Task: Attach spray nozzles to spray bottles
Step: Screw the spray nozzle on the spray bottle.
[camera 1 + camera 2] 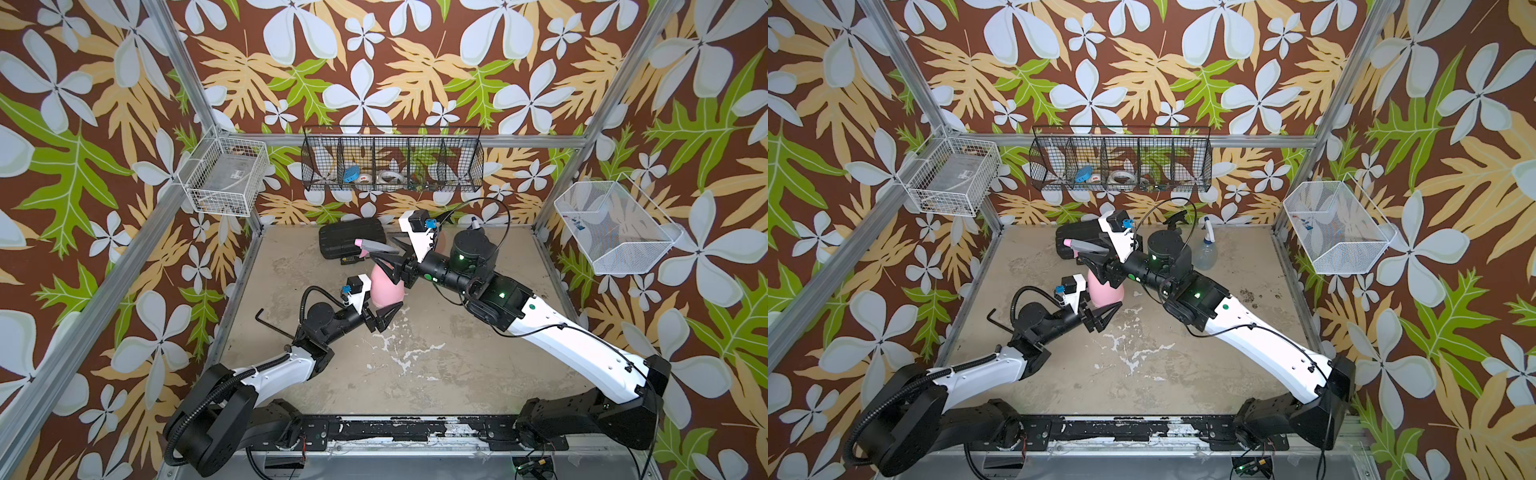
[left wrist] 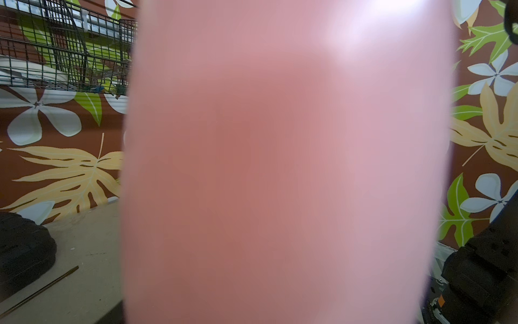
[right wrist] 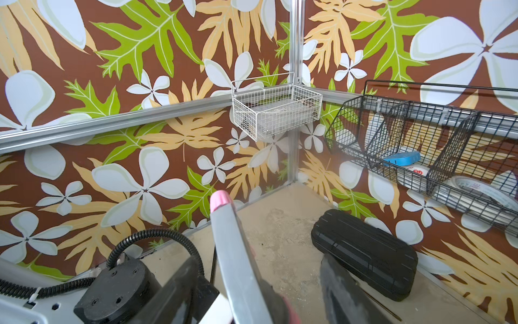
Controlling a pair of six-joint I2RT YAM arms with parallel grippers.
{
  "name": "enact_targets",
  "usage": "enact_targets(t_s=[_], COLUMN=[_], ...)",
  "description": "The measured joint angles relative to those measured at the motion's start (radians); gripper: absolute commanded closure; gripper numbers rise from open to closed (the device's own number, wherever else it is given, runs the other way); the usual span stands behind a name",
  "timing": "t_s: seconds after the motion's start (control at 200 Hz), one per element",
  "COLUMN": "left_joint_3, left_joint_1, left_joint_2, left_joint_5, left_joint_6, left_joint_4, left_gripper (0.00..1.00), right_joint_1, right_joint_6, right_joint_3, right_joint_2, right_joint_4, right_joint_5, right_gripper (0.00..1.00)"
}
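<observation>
Top views: pink bottle (image 1: 384,289) upright near black case (image 1: 349,232). Left gripper (image 1: 388,312) clasps its base. Grey-and-pink nozzle (image 1: 376,246) on neck, pointing at case.
Left wrist: bottle fills view.
Right wrist: right gripper (image 3: 259,263) spread astride nozzle.
Hazard: collar likely loose; a nudge tips nozzle off.

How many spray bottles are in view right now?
3: the pink bottle mid-table; the clear bottle at the back, beyond the right arm; a brown one with a black nozzle, partly hidden behind that arm.

Front tabletop (image 1: 415,374) free; black case (image 1: 345,239) obstructs rear; pink bottle (image 1: 384,286) mid-table.
</observation>
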Motion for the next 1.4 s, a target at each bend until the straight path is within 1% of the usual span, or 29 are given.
enact_targets(t_s=[0.135, 0.24, 0.31, 0.375, 0.455, 0.671, 0.796, 0.916, 0.951, 1.106, 1.286, 1.401], left_joint_3=[-0.002, -0.005, -0.005, -0.005, -0.005, -0.004, -0.003, -0.004, -0.005, -0.011, -0.053, -0.065], left_joint_1=[0.0, 0.0, 0.0, 0.0, 0.0, 0.0, 0.0, 0.0, 0.0, 0.0, 0.0, 0.0], left_joint_2=[-0.001, -0.001, -0.001, -0.001, -0.001, 0.004, 0.004, 0.003, 0.003, -0.001, -0.024, -0.032], left_joint_5=[0.004, 0.01, 0.013, 0.016, 0.016, 0.016, 0.014, 0.01, 0.007, -0.007, -0.061, -0.091], left_joint_6=[0.0, 0.0, 0.0, 0.0, 0.0, 0.0, 0.001, 0.003, 0.003, 0.003, 0.013, 0.026], left_joint_4=[0.0, 0.0, 0.0, 0.0, 0.0, -0.003, -0.003, -0.002, -0.002, 0.002, 0.059, 0.068], left_gripper=[0.41, 0.41, 0.41, 0.41, 0.41, 0.41, 0.41, 0.41, 0.41, 0.41, 0.41, 0.41], right_joint_1=[-0.026, -0.023, -0.024, -0.027, -0.027, -0.026, -0.027, -0.027, -0.027, -0.027, -0.024, -0.025], right_joint_6=[-0.016, -0.027, -0.038, -0.04, -0.042, -0.045, -0.044, -0.037, -0.031, 0.004, 0.024, 0.035], right_joint_3=[0.069, 0.112, 0.129, 0.142, 0.147, 0.128, 0.105, 0.074, 0.065, 0.045, 0.107, 0.115], right_joint_2=[0.052, 0.08, 0.088, 0.095, 0.1, 0.09, 0.073, 0.058, 0.057, 0.056, 0.084, 0.089], right_joint_4=[-0.055, -0.095, -0.112, -0.121, -0.127, -0.131, -0.116, -0.081, -0.068, -0.027, -0.065, -0.066], right_joint_5=[-0.021, -0.048, -0.055, -0.059, -0.071, -0.084, -0.083, -0.083, -0.082, -0.077, -0.063, -0.05], right_gripper=[0.33, 0.38, 0.45, 0.56, 0.66, 0.81, 0.87, 0.96, 1.0, 1.0, 1.0, 1.0])
